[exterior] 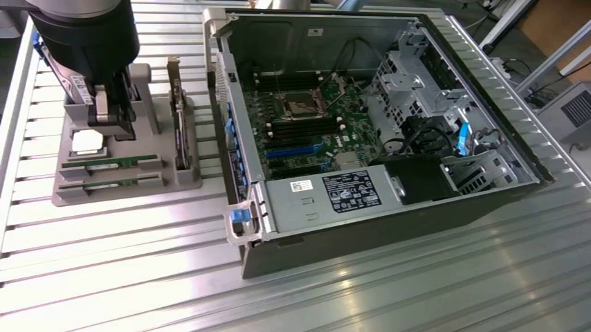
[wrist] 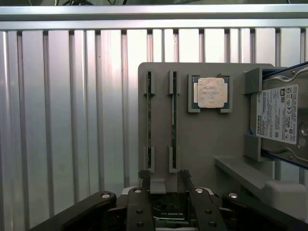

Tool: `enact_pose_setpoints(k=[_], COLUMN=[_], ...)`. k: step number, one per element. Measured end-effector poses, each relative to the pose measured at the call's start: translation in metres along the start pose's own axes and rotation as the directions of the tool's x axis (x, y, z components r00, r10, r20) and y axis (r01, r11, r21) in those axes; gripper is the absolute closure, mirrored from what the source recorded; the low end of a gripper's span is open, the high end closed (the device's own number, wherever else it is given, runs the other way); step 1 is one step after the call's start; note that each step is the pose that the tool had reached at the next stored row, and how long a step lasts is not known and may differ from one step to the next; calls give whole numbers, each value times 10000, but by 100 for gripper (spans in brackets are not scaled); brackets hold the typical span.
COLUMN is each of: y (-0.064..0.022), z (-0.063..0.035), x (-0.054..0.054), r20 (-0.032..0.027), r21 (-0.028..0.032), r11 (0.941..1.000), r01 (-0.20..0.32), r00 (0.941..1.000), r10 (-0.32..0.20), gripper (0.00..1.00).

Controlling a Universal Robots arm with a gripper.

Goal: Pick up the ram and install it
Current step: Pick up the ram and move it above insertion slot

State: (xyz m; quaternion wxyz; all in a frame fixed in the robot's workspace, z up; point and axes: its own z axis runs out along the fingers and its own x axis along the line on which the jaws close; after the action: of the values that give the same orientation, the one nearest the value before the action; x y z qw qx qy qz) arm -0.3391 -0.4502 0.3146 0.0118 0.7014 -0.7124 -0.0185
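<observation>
Wrist view: the gripper has two fingers, part open with nothing between them. Beyond them, one grey holder tray sits on the slatted metal table.

The tray holds two ram sticks, each on edge in its own slot, side by side and apart: the first ram stick and the second ram stick. It also holds one square silver processor in a pocket just beside them, and one hard drive in a bracket past the processor.

In the exterior view, one expansion card stands on edge in the tray. One open computer case lies at the exterior view's right of the tray, with one motherboard inside. Neither stick is in the case.

The arm hangs upright over the tray. The gripper points down near the processor, clear of both sticks.
</observation>
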Motion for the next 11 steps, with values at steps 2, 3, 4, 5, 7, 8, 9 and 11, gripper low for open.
enact_pose_setpoints(k=[2,3,4,5,7,8,9,11], y=[0,0,0,0,0,0,0,0], z=[0,0,0,0,0,0,0,0], x=[0,0,0,0,0,0,0,0], r20=[0,0,0,0,0,0,0,0], r21=[1,0,0,1,0,0,0,0], r11=[10000,10000,10000,10000,10000,10000,10000,10000], r01=[0,0,0,0,0,0,0,0], r00=[10000,10000,10000,10000,10000,10000,10000,10000], r10=[0,0,0,0,0,0,0,0], gripper=[64,64,64,64,64,64,64,64])
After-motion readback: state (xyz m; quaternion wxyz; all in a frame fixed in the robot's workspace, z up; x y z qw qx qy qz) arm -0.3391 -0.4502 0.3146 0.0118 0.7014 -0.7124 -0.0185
